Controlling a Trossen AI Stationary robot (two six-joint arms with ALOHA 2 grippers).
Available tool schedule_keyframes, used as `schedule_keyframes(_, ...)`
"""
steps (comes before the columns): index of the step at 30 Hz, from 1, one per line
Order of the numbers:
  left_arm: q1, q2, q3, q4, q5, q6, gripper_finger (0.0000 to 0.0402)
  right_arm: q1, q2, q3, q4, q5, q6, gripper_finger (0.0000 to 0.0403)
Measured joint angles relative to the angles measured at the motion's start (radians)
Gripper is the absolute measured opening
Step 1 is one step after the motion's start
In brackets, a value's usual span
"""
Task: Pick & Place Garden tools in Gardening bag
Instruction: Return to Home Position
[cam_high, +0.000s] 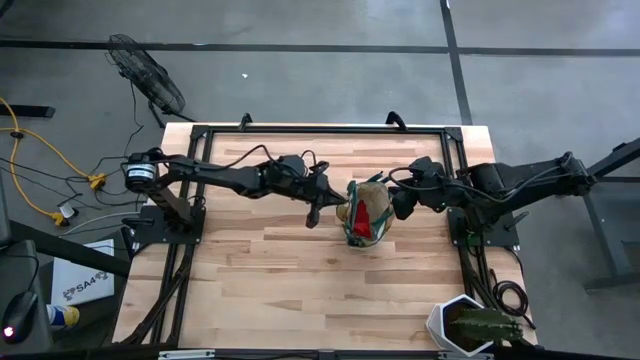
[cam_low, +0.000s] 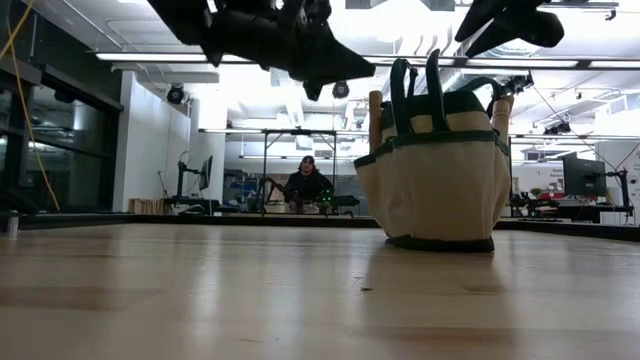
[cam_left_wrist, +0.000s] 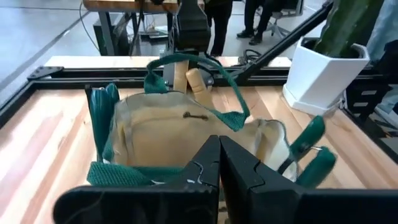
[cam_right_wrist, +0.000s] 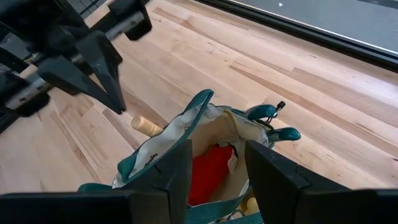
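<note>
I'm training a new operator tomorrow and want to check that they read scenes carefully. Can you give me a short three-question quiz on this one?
1. Short answer: what colour is the fabric showing inside the bag?
2. True or false: the left gripper is shut and empty, and the right gripper is open.
3. Where does the potted plant stand?
A) inside the bag
B) at a corner of the table, on the right arm's side
C) between the two grippers

Key: 1 red; 2 true; 3 B.
</note>
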Motion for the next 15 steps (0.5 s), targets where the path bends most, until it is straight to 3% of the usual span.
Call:
schedule_keyframes(9, 0.008, -0.102, 0.0, -0.117, -0.043, 0.026, 0.0, 0.011, 0.0, 0.0, 0.0, 0.007, -0.002, 0.014)
schedule_keyframes(15, 0.073, -0.172, 0.0, -0.248, 0.043, 0.007, 0.0, 0.086, -0.002, 0.0, -0.007, 0.151, 0.008, 0.014)
